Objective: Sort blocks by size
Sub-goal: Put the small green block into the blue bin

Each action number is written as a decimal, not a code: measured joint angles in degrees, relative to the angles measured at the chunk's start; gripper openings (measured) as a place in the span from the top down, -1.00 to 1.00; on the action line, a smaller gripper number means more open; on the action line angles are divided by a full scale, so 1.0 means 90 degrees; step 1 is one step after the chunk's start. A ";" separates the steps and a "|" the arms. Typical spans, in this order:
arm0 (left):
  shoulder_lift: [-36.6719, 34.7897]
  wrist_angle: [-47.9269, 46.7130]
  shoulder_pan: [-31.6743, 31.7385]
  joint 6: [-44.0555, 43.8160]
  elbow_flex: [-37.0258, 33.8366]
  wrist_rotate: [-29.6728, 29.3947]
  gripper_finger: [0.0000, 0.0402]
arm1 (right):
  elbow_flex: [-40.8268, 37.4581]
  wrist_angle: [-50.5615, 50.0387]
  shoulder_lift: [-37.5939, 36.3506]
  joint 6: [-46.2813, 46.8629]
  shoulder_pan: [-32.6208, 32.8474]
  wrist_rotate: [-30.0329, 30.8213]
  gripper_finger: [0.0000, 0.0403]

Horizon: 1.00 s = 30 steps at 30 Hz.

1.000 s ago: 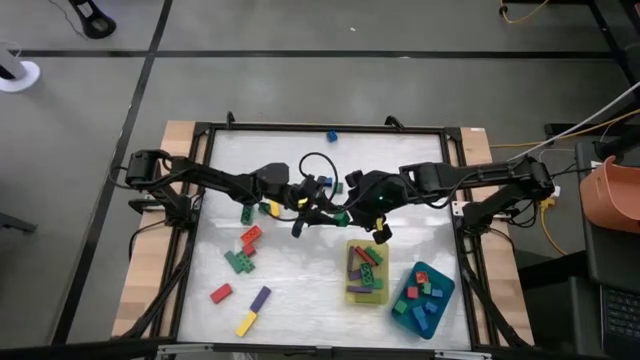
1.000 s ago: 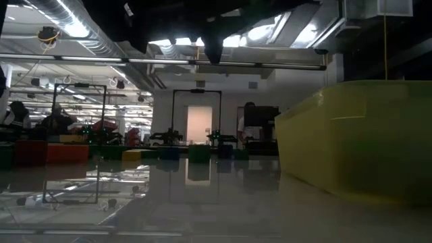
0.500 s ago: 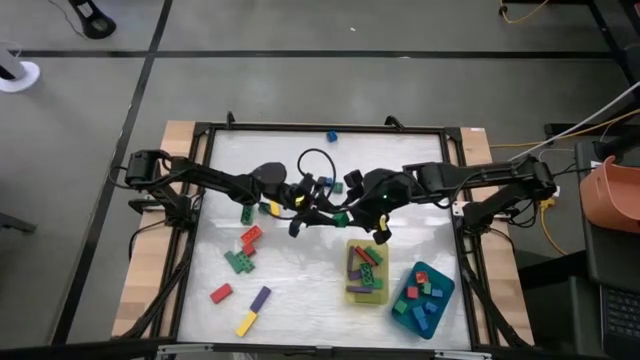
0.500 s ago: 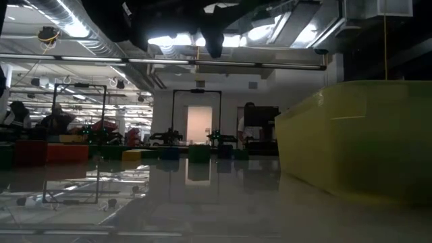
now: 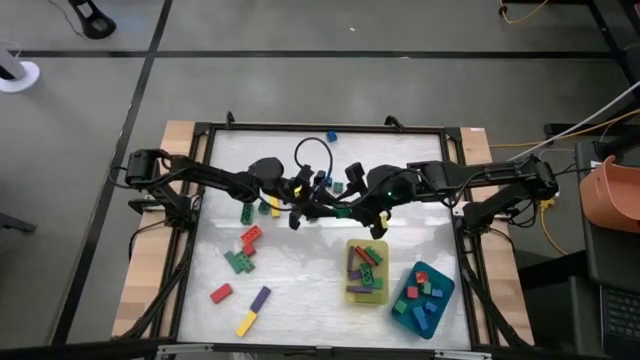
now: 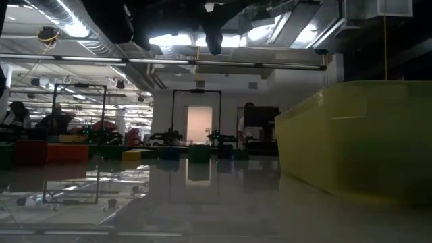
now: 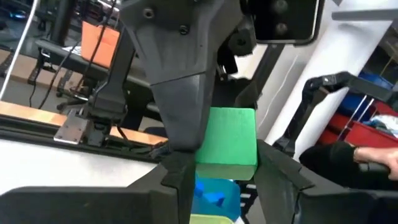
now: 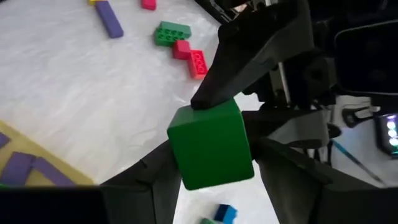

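high view: your left gripper [image 5: 318,212] and right gripper [image 5: 352,211] meet at table centre over one green block [image 5: 342,212]. loose blocks [image 5: 244,250] lie toward 8 o'clock. the yellow tray [image 5: 350,293] and teal tray [image 5: 440,298] sit at 5 o'clock, blocks in both.

left wrist view: the green block sits between this arm's fingers [image 7: 180,168], the other arm's finger pressing it too.

right wrist view: you see the right fingers [image 8: 155,168] clamped on the same block, the left finger touching its upper edge.
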 joint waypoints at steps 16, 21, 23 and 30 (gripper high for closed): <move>0.0002 0.0011 0.0046 0.0021 0.0002 -0.0001 0.29 | 0.0010 -0.0077 0.0017 -0.0309 -0.0001 0.0101 0.33; 0.0007 -0.0177 0.0045 0.0375 0.0027 -0.0114 0.13 | 0.0010 -0.0135 0.0019 -0.0165 -0.0010 0.0085 0.29; 0.0014 -0.0360 0.0046 0.0432 0.0029 -0.0138 0.07 | 0.0012 -0.0217 0.0029 -0.0065 -0.0013 0.0115 0.26; 0.0012 -0.1262 0.0063 0.1051 0.0066 -0.0167 -0.06 | 0.0005 -0.0846 0.0051 0.0286 -0.0004 0.0401 0.33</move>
